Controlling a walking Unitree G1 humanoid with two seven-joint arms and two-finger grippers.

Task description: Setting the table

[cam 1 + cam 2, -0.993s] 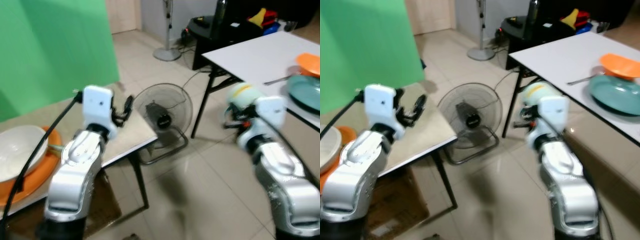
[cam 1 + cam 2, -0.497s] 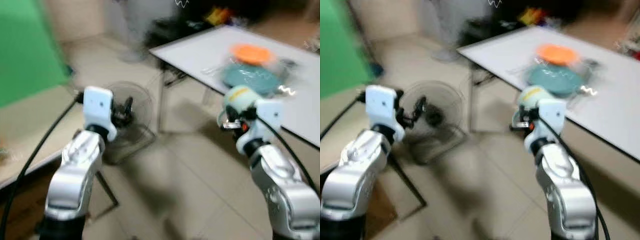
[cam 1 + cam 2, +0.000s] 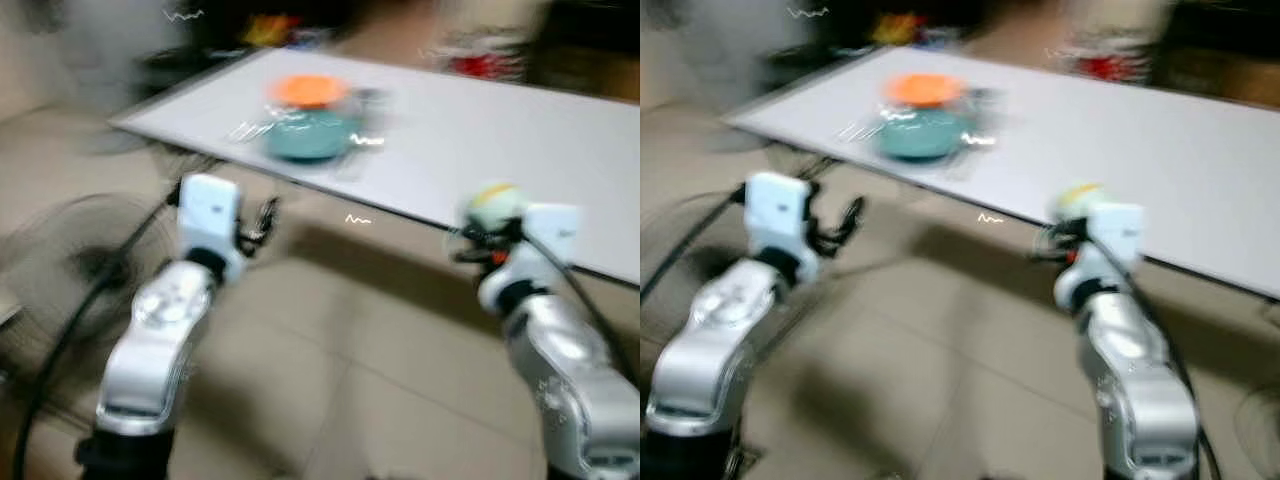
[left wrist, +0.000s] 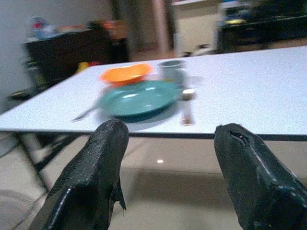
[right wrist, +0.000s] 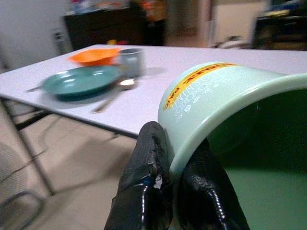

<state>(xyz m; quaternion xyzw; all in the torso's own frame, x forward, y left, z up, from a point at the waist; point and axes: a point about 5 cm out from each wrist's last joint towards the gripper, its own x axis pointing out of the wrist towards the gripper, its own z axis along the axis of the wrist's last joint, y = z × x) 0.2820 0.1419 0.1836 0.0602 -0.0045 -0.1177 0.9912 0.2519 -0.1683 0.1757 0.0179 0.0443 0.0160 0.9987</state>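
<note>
Right claw point(image 5: 165, 191) pinching green mug point(image 5: 225, 124) rim, yellow-band lettering blurred

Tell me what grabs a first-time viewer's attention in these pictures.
The pale green mug stands out first, its rim pinched in the right gripper, held short of the white table. On that table sit a teal plate, an orange bowl behind it, a grey cup and a spoon. The left gripper hangs open and empty, facing the table.
</note>
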